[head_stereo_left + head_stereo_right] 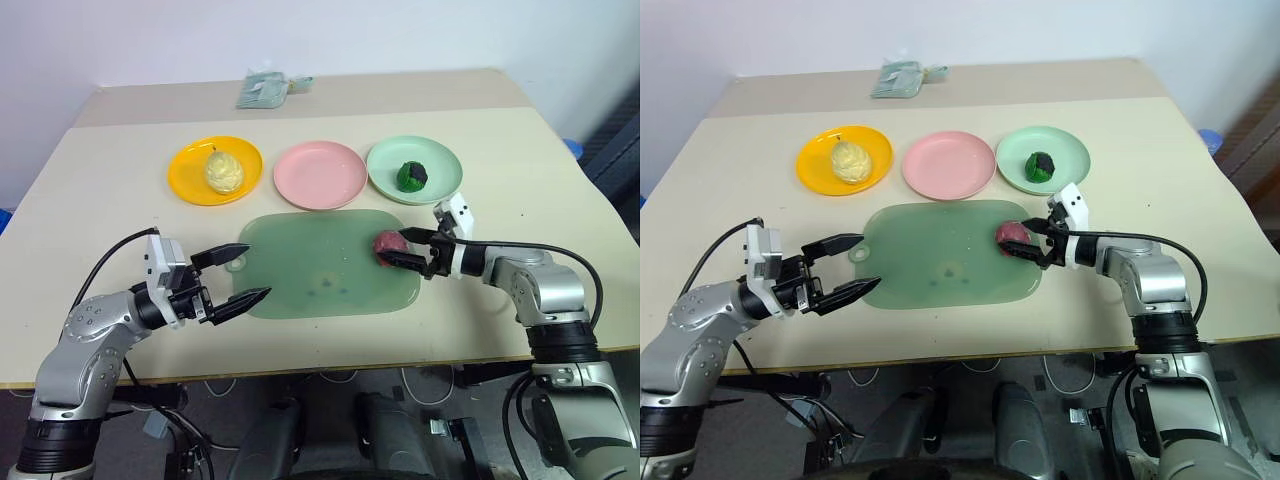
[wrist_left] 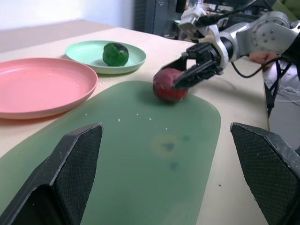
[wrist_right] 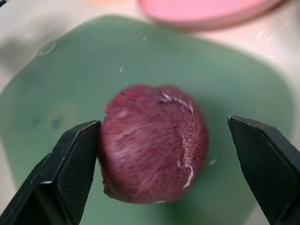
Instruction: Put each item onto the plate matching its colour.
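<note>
One item is left to sort. My right hand (image 1: 405,250) is spread around the red ball (image 3: 152,143) on the green mat (image 1: 300,275), one finger touching its side, the other apart. It looks light, fuzzy, slightly squashy; I'd pinch across its middle. Nearly round, no clear long axis. The pink plate (image 1: 320,174) sits empty beyond. My left hand (image 1: 240,275) hangs spread, holding nothing.
</note>
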Controlling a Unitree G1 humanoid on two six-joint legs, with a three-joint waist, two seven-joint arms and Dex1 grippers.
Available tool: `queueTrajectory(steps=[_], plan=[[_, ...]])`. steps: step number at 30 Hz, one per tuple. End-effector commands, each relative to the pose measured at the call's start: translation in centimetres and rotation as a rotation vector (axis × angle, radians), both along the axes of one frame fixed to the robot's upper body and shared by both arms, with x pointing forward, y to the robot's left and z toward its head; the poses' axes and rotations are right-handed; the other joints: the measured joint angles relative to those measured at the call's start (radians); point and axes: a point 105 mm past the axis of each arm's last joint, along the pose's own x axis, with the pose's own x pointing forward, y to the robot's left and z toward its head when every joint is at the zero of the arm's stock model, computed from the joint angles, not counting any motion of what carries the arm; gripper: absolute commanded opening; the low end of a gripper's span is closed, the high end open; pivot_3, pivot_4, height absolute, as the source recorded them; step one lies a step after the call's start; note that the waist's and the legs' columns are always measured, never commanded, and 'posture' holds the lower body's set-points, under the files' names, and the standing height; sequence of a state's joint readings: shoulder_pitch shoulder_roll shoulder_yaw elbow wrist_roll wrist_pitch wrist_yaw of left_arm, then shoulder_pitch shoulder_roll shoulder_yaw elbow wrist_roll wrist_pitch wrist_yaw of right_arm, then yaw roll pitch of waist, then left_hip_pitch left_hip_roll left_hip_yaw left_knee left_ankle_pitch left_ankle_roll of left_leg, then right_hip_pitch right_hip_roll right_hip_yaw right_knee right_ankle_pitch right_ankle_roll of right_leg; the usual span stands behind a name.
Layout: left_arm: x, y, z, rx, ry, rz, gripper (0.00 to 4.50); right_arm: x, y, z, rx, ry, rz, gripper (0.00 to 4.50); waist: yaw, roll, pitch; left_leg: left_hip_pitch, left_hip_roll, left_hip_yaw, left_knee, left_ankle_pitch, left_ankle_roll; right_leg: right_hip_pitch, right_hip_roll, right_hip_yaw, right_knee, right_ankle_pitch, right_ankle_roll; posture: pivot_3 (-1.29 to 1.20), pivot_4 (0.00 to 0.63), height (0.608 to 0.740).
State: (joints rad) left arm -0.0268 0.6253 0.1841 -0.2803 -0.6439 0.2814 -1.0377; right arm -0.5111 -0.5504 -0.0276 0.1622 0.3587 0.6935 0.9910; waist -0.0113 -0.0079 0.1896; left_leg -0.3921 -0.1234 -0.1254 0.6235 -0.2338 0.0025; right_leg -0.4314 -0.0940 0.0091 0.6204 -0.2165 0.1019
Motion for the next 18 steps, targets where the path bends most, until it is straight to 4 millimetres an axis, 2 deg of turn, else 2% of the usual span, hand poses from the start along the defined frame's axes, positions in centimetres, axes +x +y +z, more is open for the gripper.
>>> queueTrajectory(steps=[1, 4, 5, 6, 8, 9, 15, 18], plan=[[-0.5, 0.1, 1.1, 0.004, -0.043, 0.007, 4.50, -0.4, 0.4, 0.9, -0.002, -0.021, 0.037, 4.41, 0.000, 0.000, 0.000, 0.000, 0.000, 0.000, 0.000, 0.000, 0.000, 0.000, 0.000, 0.000, 0.000, 0.000, 0.000, 0.00, 0.150, 0.740], [-0.7, 0.1, 1.0, 0.002, -0.041, 0.016, 4.50, -0.4, 0.7, 0.8, -0.006, -0.019, 0.051, 4.41, 0.001, 0.000, 0.000, 0.000, 0.000, 0.000, 0.000, 0.000, 0.000, 0.000, 0.000, 0.000, 0.000, 0.000, 0.000, 0.00, 0.150, 0.740], [-0.7, 0.2, 1.0, 0.002, -0.040, 0.020, 4.50, -0.3, 0.9, 0.9, -0.006, -0.022, 0.055, 3.89, 0.001, 0.000, 0.000, 0.000, 0.000, 0.000, 0.000, 0.000, 0.000, 0.000, 0.000, 0.000, 0.000, 0.000, 0.000, 0.00, 0.150, 0.740], [-0.8, 0.2, 1.0, 0.001, -0.039, 0.023, 4.50, -0.3, 1.0, 1.1, -0.003, -0.028, 0.062, 3.68, 0.000, 0.000, 0.000, 0.000, 0.000, 0.000, 0.000, 0.000, 0.000, 0.000, 0.000, 0.000, 0.000, 0.000, 0.000, 0.00, 0.150, 0.740], [-0.9, 0.3, 0.9, 0.000, -0.038, 0.030, 4.50, -0.3, 1.4, 1.8, 0.006, -0.051, 0.078, 2.69, 0.001, 0.000, 0.000, 0.000, 0.000, 0.000, 0.000, 0.000, 0.000, 0.000, 0.000, 0.000, 0.000, 0.000, 0.000, 0.00, 0.150, 0.740], [-1.0, 0.3, 1.0, 0.000, -0.038, 0.034, 4.50, -0.2, 1.7, 2.4, 0.016, -0.070, 0.086, 2.44, 0.001, 0.000, 0.000, 0.000, 0.000, 0.000, 0.000, 0.000, 0.000, 0.000, 0.000, 0.000, 0.000, 0.000, 0.000, 0.00, 0.150, 0.740], [-1.1, 0.4, 1.0, -0.007, -0.042, 0.051, 4.50, 1.3, 4.8, 6.6, 0.103, -0.250, 0.147, 2.40, -0.003, 0.000, 0.000, 0.000, 0.001, 0.001, 0.000, 0.000, 0.000, 0.000, 0.000, 0.000, 0.000, 0.000, 0.000, 0.00, 0.150, 0.740], [-1.0, 0.4, 1.1, -0.010, -0.048, 0.062, 4.50, 4.1, 6.9, 8.5, 0.132, -0.359, 0.101, 2.40, -0.006, 0.000, 0.000, 0.000, 0.001, 0.001, 0.000, 0.000, 0.000, 0.000, 0.001, 0.000, 0.000, 0.000, 0.000, 0.00, 0.150, 0.740]])
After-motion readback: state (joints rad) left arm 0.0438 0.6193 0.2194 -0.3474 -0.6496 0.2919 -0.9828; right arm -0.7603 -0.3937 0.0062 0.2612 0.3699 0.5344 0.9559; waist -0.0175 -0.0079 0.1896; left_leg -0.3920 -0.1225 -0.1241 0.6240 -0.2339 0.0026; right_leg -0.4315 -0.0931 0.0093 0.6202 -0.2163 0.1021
